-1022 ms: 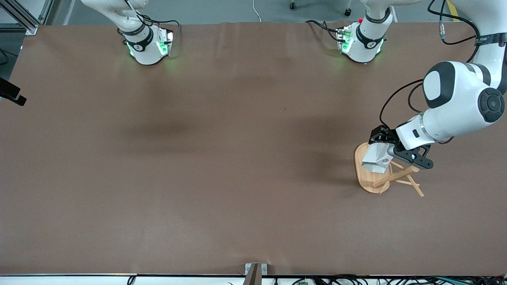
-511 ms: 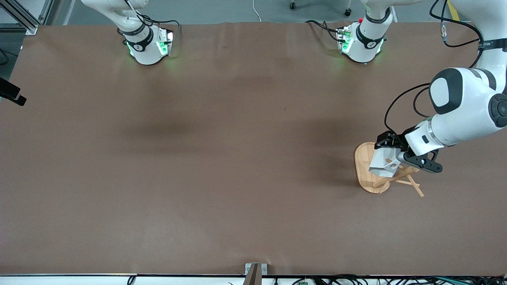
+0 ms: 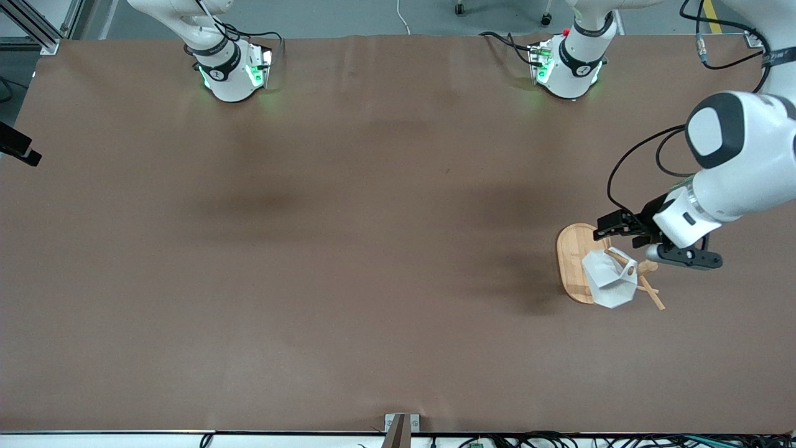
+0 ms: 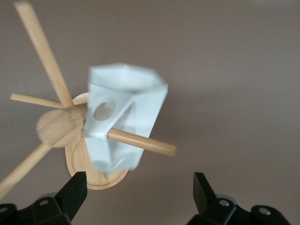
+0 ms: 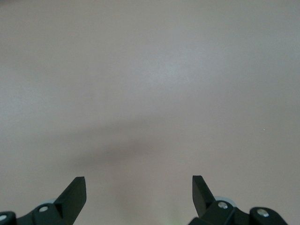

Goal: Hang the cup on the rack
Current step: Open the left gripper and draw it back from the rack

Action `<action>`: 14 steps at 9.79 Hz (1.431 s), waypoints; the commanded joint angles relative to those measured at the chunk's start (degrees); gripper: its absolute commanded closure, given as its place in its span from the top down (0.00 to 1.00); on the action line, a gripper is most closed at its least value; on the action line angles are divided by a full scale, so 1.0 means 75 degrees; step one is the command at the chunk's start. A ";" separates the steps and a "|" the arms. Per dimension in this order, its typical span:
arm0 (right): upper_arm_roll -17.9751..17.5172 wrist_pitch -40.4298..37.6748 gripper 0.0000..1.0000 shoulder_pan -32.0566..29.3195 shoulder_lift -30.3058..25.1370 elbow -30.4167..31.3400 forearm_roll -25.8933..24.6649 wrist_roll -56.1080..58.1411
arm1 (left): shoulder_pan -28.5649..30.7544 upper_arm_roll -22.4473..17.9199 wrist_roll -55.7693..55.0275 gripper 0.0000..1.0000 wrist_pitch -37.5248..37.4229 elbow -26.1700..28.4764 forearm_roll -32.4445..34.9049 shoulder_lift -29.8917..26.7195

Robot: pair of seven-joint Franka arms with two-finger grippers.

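Note:
The white faceted cup (image 3: 610,281) hangs on a peg of the bamboo rack (image 3: 569,256), near the left arm's end of the table. My left gripper (image 3: 624,242) is open and empty, just beside the cup and apart from it. In the left wrist view the cup (image 4: 124,112) sits on a peg (image 4: 145,144) that runs out from the rack's post (image 4: 58,127), over the oval base (image 4: 96,177). The round hole in the cup's tab handle shows. The left gripper (image 4: 139,188) is clear of the cup. My right gripper (image 5: 139,188) is open over bare table and mostly out of the front view.
The brown table (image 3: 348,236) has nothing else on it. The two arm bases (image 3: 231,71) (image 3: 567,65) stand along its edge farthest from the front camera. Other rack pegs (image 3: 654,297) stick out toward the front camera.
My left gripper has opened and let go of the cup, then drawn back toward the left arm's end. The cup has dropped down onto the peg and hangs there.

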State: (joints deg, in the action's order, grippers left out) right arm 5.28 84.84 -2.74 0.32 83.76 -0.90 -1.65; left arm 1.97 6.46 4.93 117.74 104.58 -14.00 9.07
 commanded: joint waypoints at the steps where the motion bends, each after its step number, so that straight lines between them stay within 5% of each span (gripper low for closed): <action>1: 0.0011 -0.0015 1.00 -0.0010 0.0016 -0.0059 0.0014 -0.0084 | -0.0250 -0.0042 -0.1027 1.00 -0.0439 0.0038 0.0783 -0.0551; 5: 0.0011 -0.0015 1.00 -0.0010 0.0016 -0.0059 0.0014 -0.0084 | -0.0543 -0.0018 -0.1783 1.00 -0.2720 -0.1329 0.2426 -0.1103; 14: 0.0011 -0.0003 1.00 -0.0010 0.0016 -0.0059 0.0014 -0.0084 | -0.0133 0.0193 -0.1606 1.00 -0.3957 -0.2094 0.1972 -0.1374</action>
State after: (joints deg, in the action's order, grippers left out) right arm 5.32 84.84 -2.75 0.33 83.76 -0.90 -1.65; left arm 0.55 7.52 -7.90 89.09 89.70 1.61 -2.28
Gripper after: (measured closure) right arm 0.000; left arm 0.000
